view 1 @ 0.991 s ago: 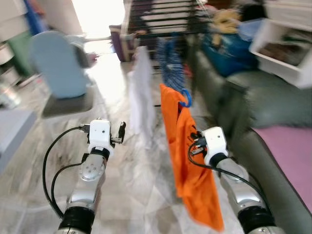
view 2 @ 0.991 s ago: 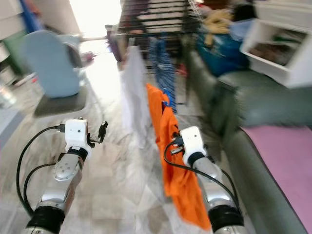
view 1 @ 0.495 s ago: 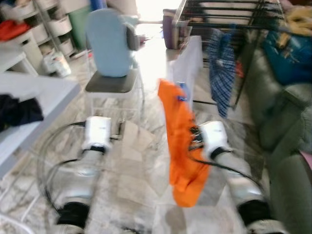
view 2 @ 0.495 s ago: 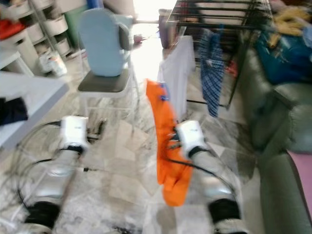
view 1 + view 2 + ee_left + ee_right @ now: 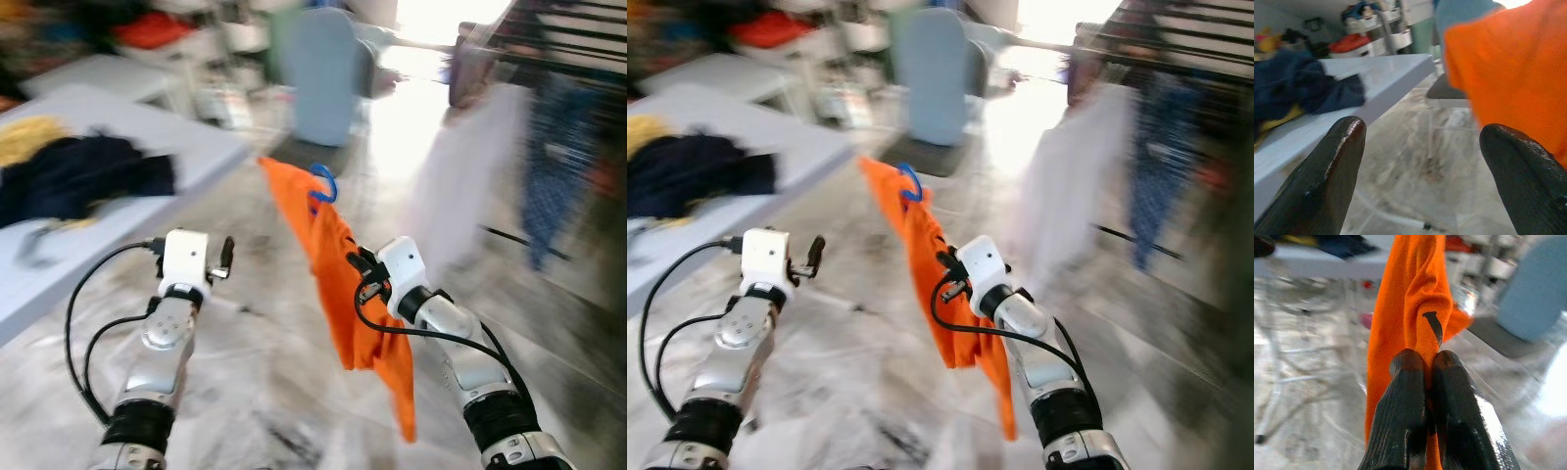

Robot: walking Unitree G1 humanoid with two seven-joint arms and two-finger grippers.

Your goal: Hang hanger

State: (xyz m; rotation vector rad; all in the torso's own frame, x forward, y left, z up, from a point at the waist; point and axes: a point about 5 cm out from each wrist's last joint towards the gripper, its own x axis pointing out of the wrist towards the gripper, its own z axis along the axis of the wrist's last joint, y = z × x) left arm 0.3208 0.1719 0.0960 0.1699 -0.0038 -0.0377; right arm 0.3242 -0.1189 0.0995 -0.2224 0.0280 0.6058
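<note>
An orange garment (image 5: 338,274) hangs on a blue hanger whose hook (image 5: 321,183) sticks up above it. My right gripper (image 5: 1424,366) is shut on the garment, the cloth pinched between its two black fingers (image 5: 1404,406), and holds it up in front of me over the floor. My left gripper (image 5: 1420,161) stands open and empty to the left of the garment, its fingers (image 5: 1332,171) wide apart. The drying rack (image 5: 578,39) with a white garment (image 5: 460,176) and a blue checked one (image 5: 554,147) stands at the upper right, blurred.
A grey table (image 5: 127,186) at the left carries a dark blue and yellow pile of clothes (image 5: 78,171). A light blue chair (image 5: 328,73) stands ahead. Shelves with bins (image 5: 176,34) line the back left. The marble floor (image 5: 255,392) lies below.
The whole picture has swung: the camera turned left, bringing the table with clothes into view and pushing the rack to the right. My right gripper still holds the orange garment.
</note>
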